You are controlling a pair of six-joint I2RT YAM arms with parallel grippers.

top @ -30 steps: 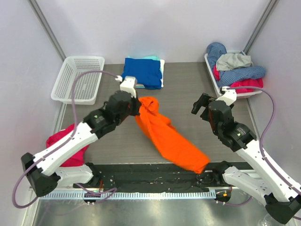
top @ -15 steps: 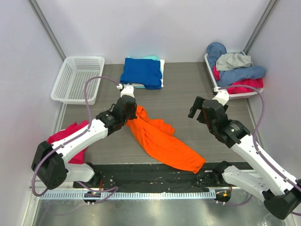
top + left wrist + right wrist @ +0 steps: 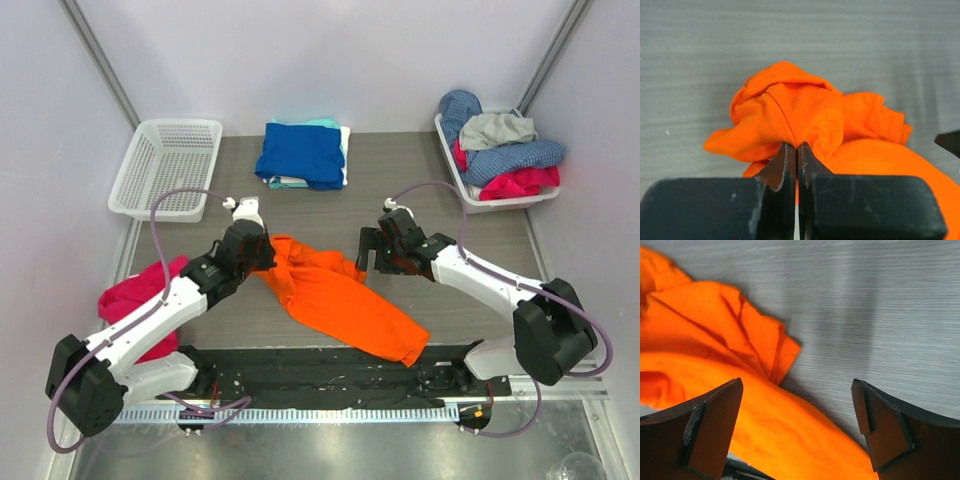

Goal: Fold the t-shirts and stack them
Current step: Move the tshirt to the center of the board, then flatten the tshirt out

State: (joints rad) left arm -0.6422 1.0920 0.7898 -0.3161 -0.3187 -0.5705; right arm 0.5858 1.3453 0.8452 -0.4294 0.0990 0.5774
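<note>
Has dragged orange shirt (image 3: 340, 300) flatter across table (image 3: 420, 190), left gripper (image 3: 796, 148) clamped on its bunched end; brought right gripper (image 3: 796, 386) in, gaping over sleeve (image 3: 772, 347). Spreading step; next likely: pinch sleeve, pull flat

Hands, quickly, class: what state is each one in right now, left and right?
Left hand: closed, pinching a bunch of the orange t-shirt.
Right hand: open, holding nothing, over the shirt's edge.

A fold of the orange t-shirt (image 3: 330, 300) vanishes inside the left gripper (image 3: 797, 150); left of it, the left arm (image 3: 160, 310) partly covers a pink cloth (image 3: 125, 295).
</note>
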